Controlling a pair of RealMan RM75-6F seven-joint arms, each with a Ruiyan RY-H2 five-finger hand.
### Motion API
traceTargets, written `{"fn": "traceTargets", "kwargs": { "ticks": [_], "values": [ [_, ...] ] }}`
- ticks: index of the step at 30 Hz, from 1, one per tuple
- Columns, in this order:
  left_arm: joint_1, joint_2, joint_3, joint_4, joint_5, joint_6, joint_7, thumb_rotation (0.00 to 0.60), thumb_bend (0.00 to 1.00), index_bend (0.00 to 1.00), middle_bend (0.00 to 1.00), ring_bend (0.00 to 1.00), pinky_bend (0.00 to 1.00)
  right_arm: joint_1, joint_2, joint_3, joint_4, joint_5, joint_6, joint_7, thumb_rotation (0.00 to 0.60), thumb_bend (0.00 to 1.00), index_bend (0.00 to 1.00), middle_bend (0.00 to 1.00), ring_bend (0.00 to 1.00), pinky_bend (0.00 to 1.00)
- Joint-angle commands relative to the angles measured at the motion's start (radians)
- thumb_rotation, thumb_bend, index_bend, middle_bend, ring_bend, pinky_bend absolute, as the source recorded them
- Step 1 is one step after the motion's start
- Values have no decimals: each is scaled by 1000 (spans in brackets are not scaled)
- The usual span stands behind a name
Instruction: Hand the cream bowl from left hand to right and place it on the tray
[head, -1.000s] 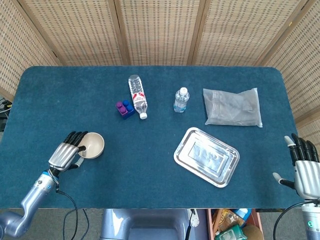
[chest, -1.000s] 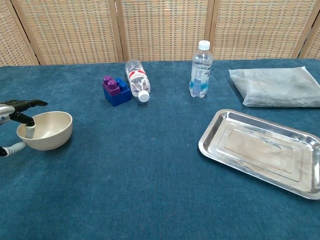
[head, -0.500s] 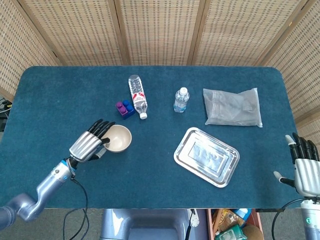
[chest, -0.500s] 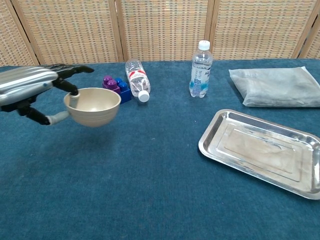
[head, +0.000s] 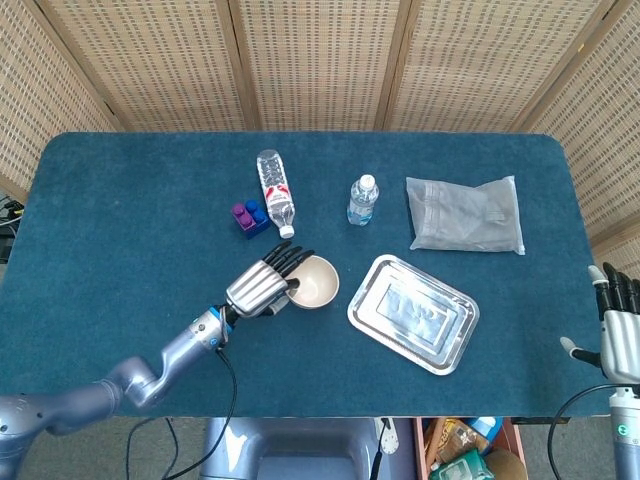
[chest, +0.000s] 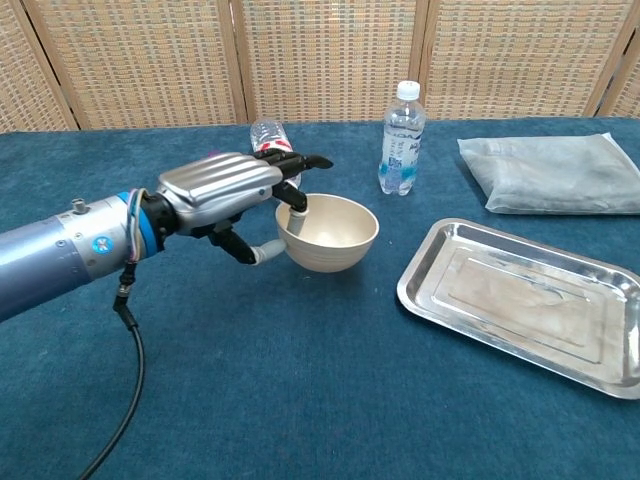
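My left hand holds the cream bowl by its near rim, fingers inside and thumb under it, lifted above the blue cloth. The bowl hangs just left of the silver tray, which lies flat and bare at the right. My right hand stands open at the table's right front corner, fingers spread, far from the bowl; the chest view does not show it.
A lying water bottle and a blue-and-purple block sit behind the left hand. An upright small bottle and a grey plastic bag lie beyond the tray.
The left hand has carried the bowl up off the cloth and rightward from the table's left side to just beside the tray. The right hand slid slightly right and down.
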Motion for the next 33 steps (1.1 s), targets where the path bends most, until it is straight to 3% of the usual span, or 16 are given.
{"fn": "traceTargets", "kwargs": {
  "ticks": [1,2,3,4,5,12,16,19,21,27,33],
  "values": [
    [-34,-60,6,72,-4,-8,-32,600,268,468,0,0,0,0,1,1,1,3,0,1,600,0,0,0,0,0],
    [-35,-69,13,88,-6,-7,-35,600,131,306,0,0,0,0,1,1,1,4,-1,1,600,0,0,0,0,0],
    [-34,-70,18,91,-10,-10,-36,600,61,194,0,0,0,0,1,1,1,5,-2,1,600,0,0,0,0,0],
    [-34,-67,24,87,-15,-17,-38,600,6,72,0,0,0,1,1,0,1,6,-2,0,600,0,0,0,0,0],
    [-33,-58,29,76,-22,-26,-40,600,0,11,0,0,0,1,1,0,0,5,-2,-1,600,0,0,0,0,0],
    [17,76,23,-94,-80,-3,1,600,0,0,0,0,0,5,-1,-11,-3,-8,-9,-4,600,0,0,0,0,0],
    [85,228,7,-249,-123,71,19,600,0,0,0,0,0,22,-12,-24,7,-40,-25,-22,600,0,0,0,0,0],
    [200,420,-11,-399,-207,171,84,600,0,0,0,0,0,90,-28,-37,81,-148,-82,14,600,0,0,0,0,0],
    [234,478,-13,-453,-246,187,106,600,0,0,0,0,0,120,-36,-41,119,-190,-102,33,600,0,0,0,0,0],
    [326,564,-24,-465,-328,261,72,600,0,0,0,0,0,250,-52,-50,199,-340,-185,25,600,0,20,0,0,0],
    [432,609,-31,-484,-412,352,41,600,0,0,0,0,0,461,-61,-62,151,-446,-411,152,600,0,138,0,0,0]
  ]
}}
